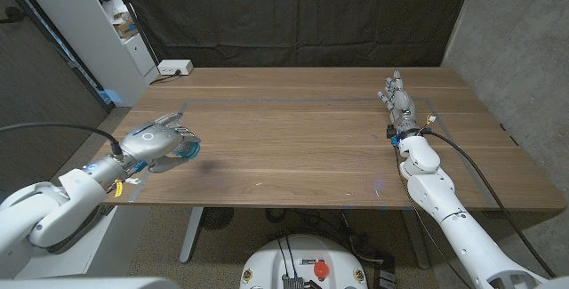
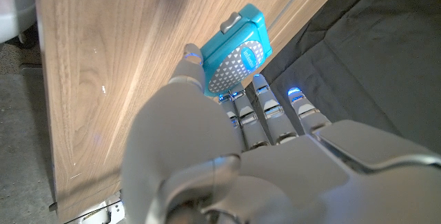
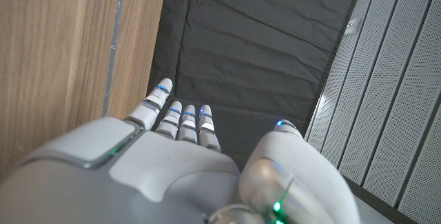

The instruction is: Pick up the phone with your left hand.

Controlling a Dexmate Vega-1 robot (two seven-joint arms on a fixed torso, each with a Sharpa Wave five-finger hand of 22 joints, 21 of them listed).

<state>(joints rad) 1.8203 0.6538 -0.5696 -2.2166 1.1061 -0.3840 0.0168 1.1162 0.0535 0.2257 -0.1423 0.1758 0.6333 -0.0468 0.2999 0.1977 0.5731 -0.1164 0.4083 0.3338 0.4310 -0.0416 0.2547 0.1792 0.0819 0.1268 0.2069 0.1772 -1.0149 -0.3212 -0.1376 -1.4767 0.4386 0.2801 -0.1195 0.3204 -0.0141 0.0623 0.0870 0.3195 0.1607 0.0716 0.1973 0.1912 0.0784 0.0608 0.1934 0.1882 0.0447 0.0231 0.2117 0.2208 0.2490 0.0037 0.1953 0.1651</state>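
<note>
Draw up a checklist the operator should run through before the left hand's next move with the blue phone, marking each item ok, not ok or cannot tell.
1. Left hand has the phone between thumb and fingers: ok, as the left wrist view shows.
2. Grip firm enough to carry: cannot tell; the contact is hidden behind the hand.
3. Phone clear of the table: ok; the head view shows the hand's shadow on the table, with a clear gap.
4. Right hand out of the way: ok, on the table's far right side.
5. Nothing on the table near the phone: ok.
</note>
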